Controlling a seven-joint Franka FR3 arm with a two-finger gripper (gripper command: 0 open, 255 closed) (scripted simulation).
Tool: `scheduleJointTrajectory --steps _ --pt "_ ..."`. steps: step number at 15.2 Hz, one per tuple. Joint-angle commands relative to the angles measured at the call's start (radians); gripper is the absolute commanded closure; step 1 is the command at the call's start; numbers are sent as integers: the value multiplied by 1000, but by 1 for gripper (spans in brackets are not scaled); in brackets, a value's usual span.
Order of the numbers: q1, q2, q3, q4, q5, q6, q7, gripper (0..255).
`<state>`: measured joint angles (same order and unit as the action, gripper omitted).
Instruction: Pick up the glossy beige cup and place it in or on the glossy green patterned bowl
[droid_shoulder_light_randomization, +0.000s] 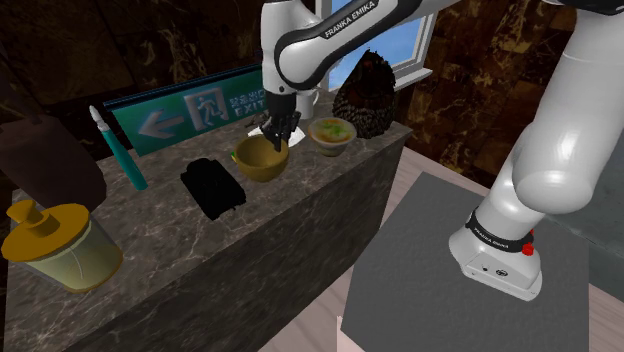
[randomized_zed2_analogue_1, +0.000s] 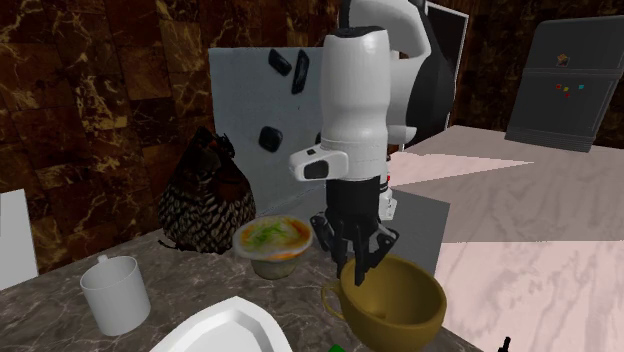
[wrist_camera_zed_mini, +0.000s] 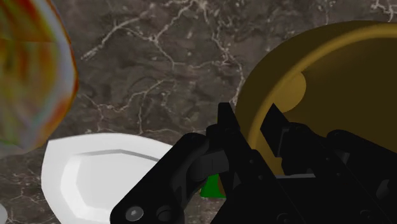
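Cup (droid_shoulder_light_randomization: 262, 160): ochre, glossy, upright on worktop (droid_shoulder_light_randomization: 280, 230), mouth up, long axis vertical. Stands just beside bowl (droid_shoulder_light_randomization: 331, 132), toward the worktop's far end in the shoulder view. Handle points to the second exterior view's left. Judged rigid, light, slick, liable to chip. Best hold: pinch across rim wall, clear of handle. Tool (wrist_camera_zed_mini: 249, 121) spread, astride rim, one finger inside, one outside; contact unclear. Expect tilt when lifted by one side.
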<state>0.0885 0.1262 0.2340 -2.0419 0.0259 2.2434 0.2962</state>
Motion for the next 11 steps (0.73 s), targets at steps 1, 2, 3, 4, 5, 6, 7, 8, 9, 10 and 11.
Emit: scheduleJointTrajectory --steps 1,2,3,4,5,6,7,8,9,10,11 --pt "-1 -12 0 15 3 -26 -2 255" --pt "-2 -18 0 22 4 -39 -3 255" --pt "-2 -23 0 29 6 -51 -3 255" --pt "-2 -29 0 37 7 -64 -4 255" --pt "-3 -34 0 44 8 -77 -4 255" --pt "-3 -39 0 52 9 -89 -4 255" --pt "-3 -43 0 61 10 -102 -4 255" --pt "-4 -48 0 69 11 -115 -5 255" --pt "-4 -52 0 77 12 -128 -5 255" --pt "-4 -56 0 86 13 -140 -5 255" --pt "-4 -60 0 95 14 -153 -5 255"
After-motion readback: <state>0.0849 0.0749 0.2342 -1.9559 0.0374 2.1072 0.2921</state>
